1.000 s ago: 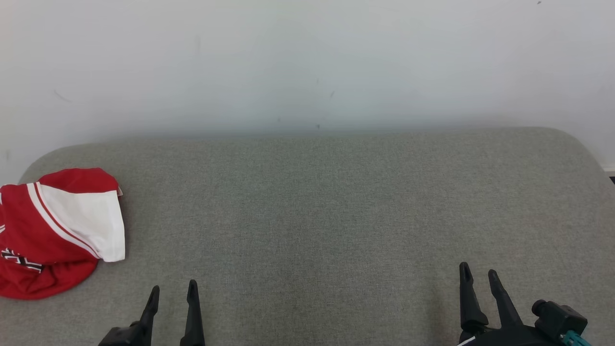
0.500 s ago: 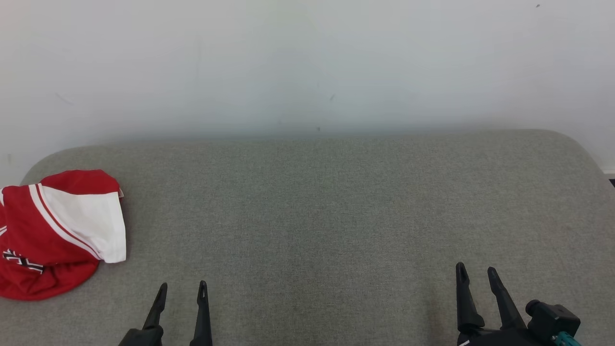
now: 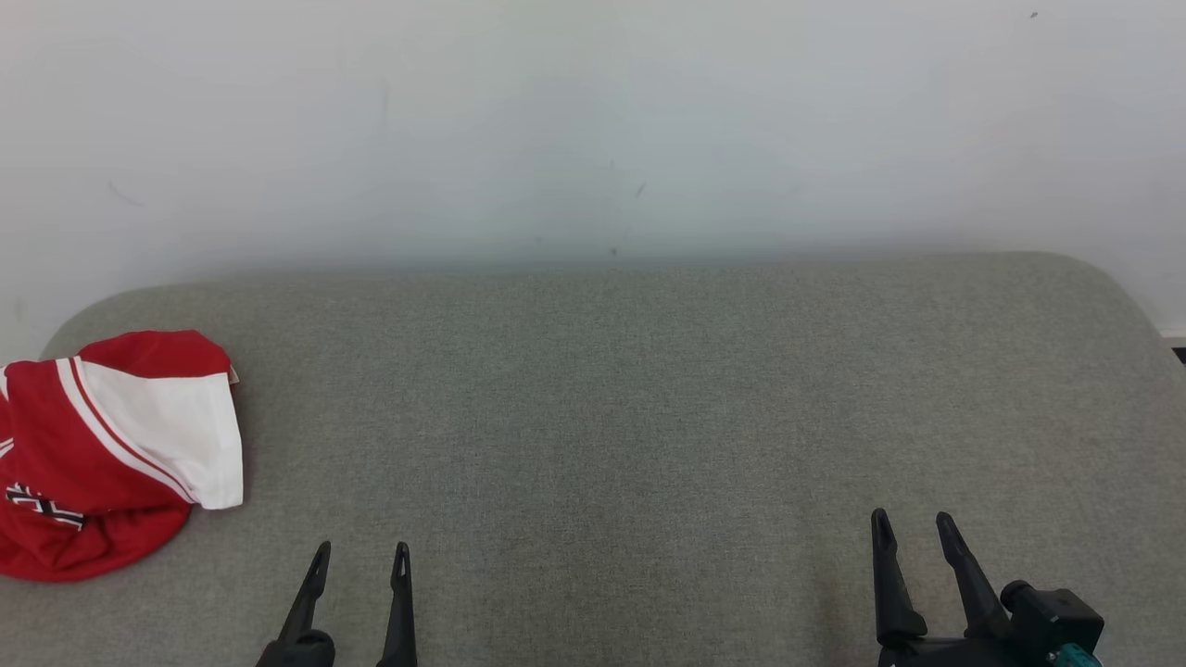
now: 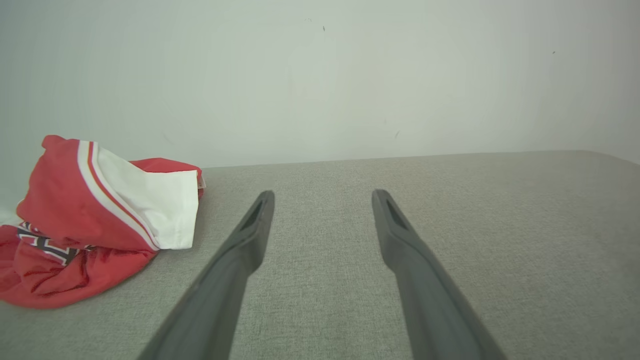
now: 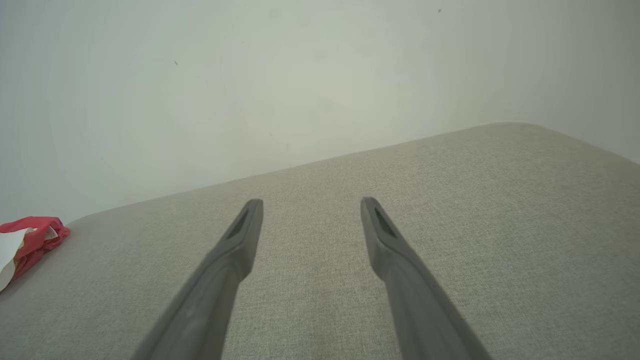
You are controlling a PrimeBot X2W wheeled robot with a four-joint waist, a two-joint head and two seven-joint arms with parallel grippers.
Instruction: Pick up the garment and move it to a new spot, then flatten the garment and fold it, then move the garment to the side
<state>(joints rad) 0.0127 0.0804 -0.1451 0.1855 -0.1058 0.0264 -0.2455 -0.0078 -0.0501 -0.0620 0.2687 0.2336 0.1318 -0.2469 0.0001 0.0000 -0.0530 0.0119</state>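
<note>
The red-and-white jersey [image 3: 111, 445] lies at the far left end of the bench [image 3: 630, 417], close to the rounded corner. It forms a loose bundle, with the white panel draped over the red body. The bundle is not flat, so the flatten and fold steps appear unfinished. This is a judgement.

The left gripper [image 3: 361, 551] hovers low over the near edge, just right of the jersey and apart from it. Its fingers are released, spread wide and grasping nothing. It is the nearer arm and is therefore the likely one for the pick-up.

The centre of the bench is bare grey fabric. This area would serve as the new spot for spreading the jersey.

The right gripper [image 3: 910, 517] hovers at the near right, well apart from the jersey. Its fingers are likewise released and empty.

A plain pale wall [image 3: 593, 120] runs behind the far edge of the bench. No object stands between either gripper and the jersey.
</note>
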